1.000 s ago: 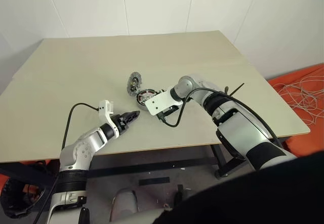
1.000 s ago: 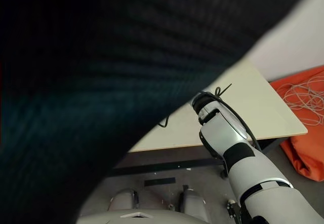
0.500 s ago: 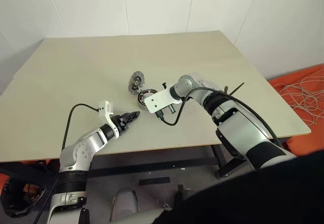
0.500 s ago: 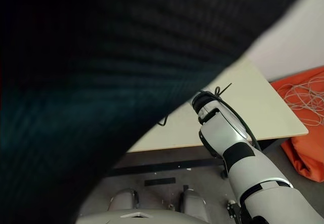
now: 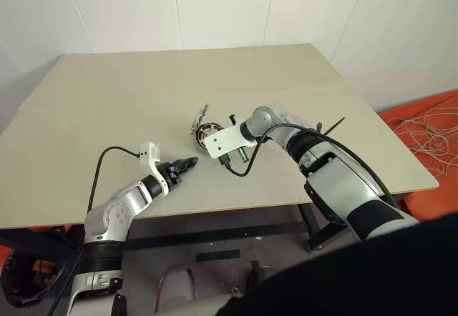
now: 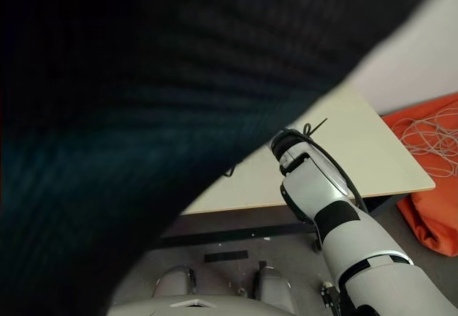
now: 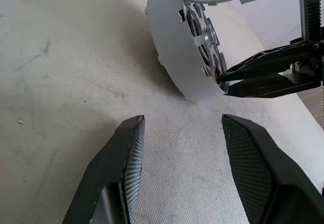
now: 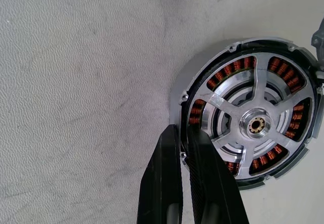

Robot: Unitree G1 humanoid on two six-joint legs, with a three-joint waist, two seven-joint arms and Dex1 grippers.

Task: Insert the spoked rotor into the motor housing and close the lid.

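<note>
- Spoked rotor (image 8: 254, 124): shiny silver spokes and hub, seated inside the motor housing (image 8: 188, 95), copper windings visible between spokes.
- Housing lies mid-tabletop (image 5: 129, 94), nearer the front edge; its far rim is cut off in the left wrist view.
- Right gripper (image 8: 185, 150): fingers pressed together, tips at the housing rim; a pinch on it cannot be confirmed.
- Left gripper (image 7: 183, 133): textured black fingers apart, empty, near the housing.

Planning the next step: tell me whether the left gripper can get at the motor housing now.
Probably yes. The left gripper is open, facing the motor housing across bare table; the right gripper, shut at its rim, crowds only the far side.
</note>
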